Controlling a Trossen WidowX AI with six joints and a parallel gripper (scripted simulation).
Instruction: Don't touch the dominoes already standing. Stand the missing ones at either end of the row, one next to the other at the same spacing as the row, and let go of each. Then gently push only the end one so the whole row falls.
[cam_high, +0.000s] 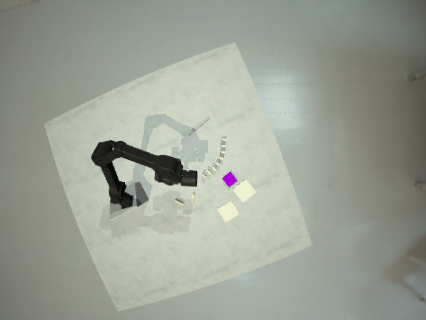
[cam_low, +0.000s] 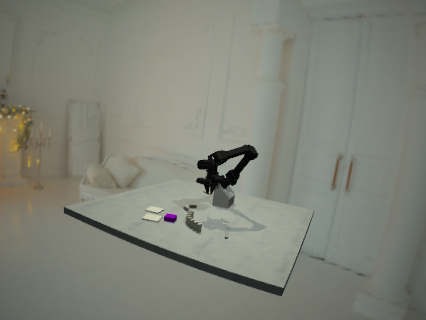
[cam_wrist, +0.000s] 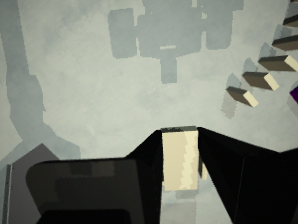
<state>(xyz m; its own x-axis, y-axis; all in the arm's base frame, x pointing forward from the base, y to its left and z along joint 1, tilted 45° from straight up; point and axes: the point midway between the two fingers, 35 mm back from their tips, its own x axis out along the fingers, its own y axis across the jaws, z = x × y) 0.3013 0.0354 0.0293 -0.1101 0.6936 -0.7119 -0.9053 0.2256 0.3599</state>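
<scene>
My gripper (cam_wrist: 178, 134) (cam_low: 207, 190) is shut on a cream domino (cam_wrist: 180, 160), raised above the table. In the top view the arm hides the fingers and the held domino. The curved row of several standing dominoes (cam_high: 220, 159) (cam_low: 192, 223) is right of the gripper in the top view. The row's near end also shows as a standing domino (cam_wrist: 242, 97) at upper right in the wrist view. Two loose dominoes lie on the table: one domino (cam_high: 179, 202) (cam_low: 193, 206) and another domino (cam_high: 193, 198) (cam_low: 186, 208), below the gripper in the top view.
A purple block (cam_high: 230, 179) (cam_low: 170, 218) sits beside the row. Two flat cream squares, one square (cam_high: 244, 191) and another square (cam_high: 228, 211), lie beyond it. A thin pale strip (cam_high: 201, 124) is on the row's other side. The arm's grey base (cam_low: 223, 197) stands behind.
</scene>
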